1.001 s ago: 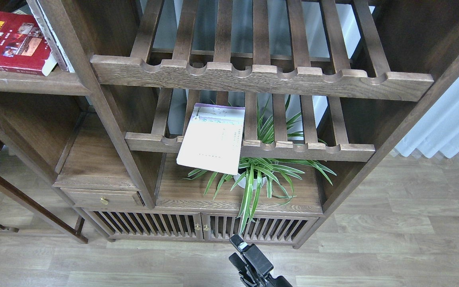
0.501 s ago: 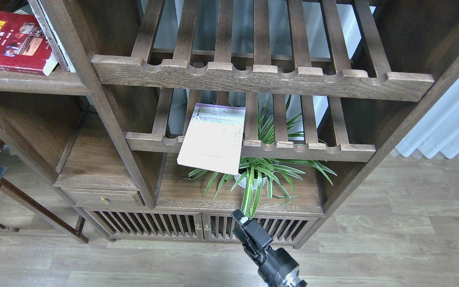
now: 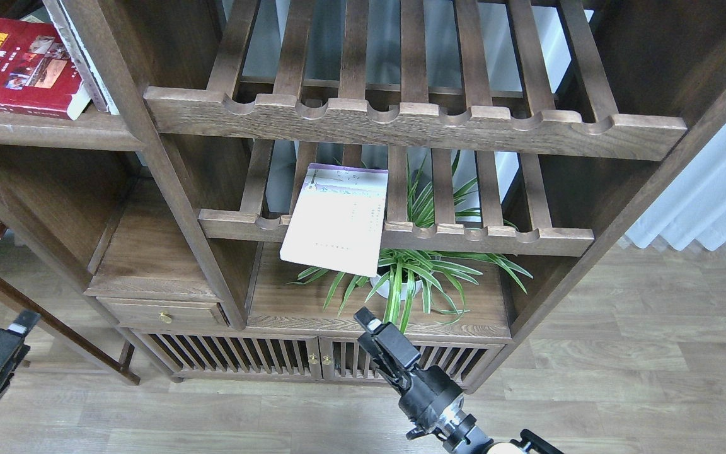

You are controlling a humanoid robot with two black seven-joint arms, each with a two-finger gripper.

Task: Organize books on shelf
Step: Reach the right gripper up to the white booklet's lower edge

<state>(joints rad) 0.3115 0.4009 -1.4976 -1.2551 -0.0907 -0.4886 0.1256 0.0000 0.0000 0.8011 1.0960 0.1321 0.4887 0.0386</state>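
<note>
- right gripper (image 3: 368, 323) at bottom centre, in front of the cabinet doors (image 3: 312, 358), holding nothing; can't tell if it's open or closed
- left gripper (image 3: 19, 323) at lower left, same deal, too dark to tell
- white-lavender book (image 3: 336, 221) lies on the lower slatted rack (image 3: 495, 236), front edge overhanging a potted plant (image 3: 413, 274)
- red book (image 3: 13, 66) lies flat on the solid shelf (image 3: 41, 129), upper left

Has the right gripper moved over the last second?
Yes. The right gripper has risen from the floor planks at the frame bottom, past the slatted cabinet doors, to the plant's shelf edge.
</note>
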